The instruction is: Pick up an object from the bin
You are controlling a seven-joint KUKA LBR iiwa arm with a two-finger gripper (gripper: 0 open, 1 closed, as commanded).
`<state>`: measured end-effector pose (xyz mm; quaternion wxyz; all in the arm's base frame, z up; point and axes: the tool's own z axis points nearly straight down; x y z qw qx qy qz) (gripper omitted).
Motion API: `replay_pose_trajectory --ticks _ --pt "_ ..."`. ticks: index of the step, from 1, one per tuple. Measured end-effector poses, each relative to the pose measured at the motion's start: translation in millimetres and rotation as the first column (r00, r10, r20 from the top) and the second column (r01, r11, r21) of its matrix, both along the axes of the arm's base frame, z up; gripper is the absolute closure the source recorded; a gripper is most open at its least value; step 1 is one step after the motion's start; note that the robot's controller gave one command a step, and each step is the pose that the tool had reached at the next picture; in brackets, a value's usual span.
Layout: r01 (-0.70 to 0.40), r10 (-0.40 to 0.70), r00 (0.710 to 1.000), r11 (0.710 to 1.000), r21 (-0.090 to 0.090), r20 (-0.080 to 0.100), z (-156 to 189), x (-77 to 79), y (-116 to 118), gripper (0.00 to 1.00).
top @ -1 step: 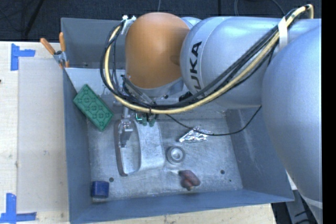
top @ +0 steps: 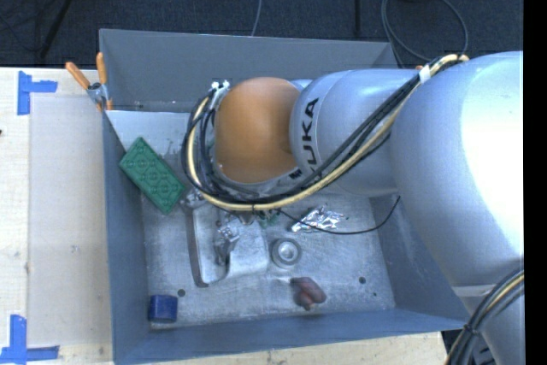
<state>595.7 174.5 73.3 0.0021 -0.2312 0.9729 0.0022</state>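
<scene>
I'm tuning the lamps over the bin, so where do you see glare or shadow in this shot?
Camera view: strong glare on the arm's white shell at right; bright glints on the crumpled foil and the metal ring; shadow under the orange cover; the green block and blue cube show no glare.

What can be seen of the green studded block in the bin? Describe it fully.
The green block is a flat rectangle with rows of round studs on top, plastic by the look. It lies slantwise by the left wall of the bin, studs up. Its lower end comes close to the arm's cables; whether they touch cannot be told.
</scene>
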Motion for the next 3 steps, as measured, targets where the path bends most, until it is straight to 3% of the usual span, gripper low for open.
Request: replay_pose_trajectory --ticks 1,2,3 --pt "-0.25 0.25 0.968 0.968 0.001 0.005 1.3 18.9 -31.4 0.0" --pt "-0.246 0.245 0.969 0.969 0.001 0.02 4.6 22.8 -32.1 1.0" --pt "-0.424 0.424 0.906 0.906 -0.007 0.006 141.6 13.5 -51.8 1.0"
